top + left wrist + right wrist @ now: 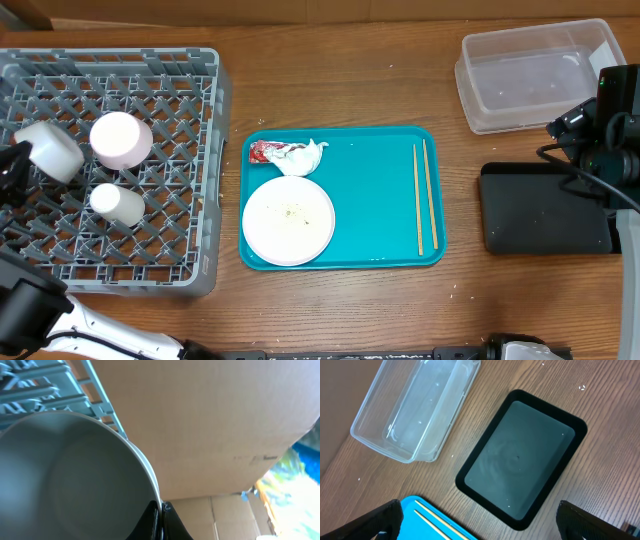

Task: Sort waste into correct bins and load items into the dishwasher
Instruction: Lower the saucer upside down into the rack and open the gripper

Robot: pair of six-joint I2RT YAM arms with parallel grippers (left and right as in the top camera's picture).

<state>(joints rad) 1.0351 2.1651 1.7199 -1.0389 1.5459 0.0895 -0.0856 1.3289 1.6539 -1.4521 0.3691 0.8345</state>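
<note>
Dish rack (190, 90) at 9 o'clock of the table is partly loaded. It holds a round white dish (121, 138) (small plate or upturned piece, can't tell) and a white cup (117, 203) at its 6 o'clock. Teal tray (370, 180) sits mid-table, the clear tub (535, 75) at 1 o'clock and the black tray (545, 208) at 3 o'clock. Nothing shows in either bin, so by my read waste sorting hasn't started. The large plate (288, 220) lies at 7 o'clock on the teal tray, not yet loaded. The white bowl (45, 150) is over the rack's 9 o'clock edge, its rim pinched in the left gripper (161, 512), fingers clamped on it; whether it rests on the grid can't be told. Right gripper (480, 527) hangs over the bins, fingers wide apart, holding nothing. Chopsticks (425, 197) lie at 3 o'clock on the teal tray. Tissue (303, 155) and red wrapper (262, 150) are at 11 o'clock, touching, with crumbs (292, 211) on the plate — all left to do.
</note>
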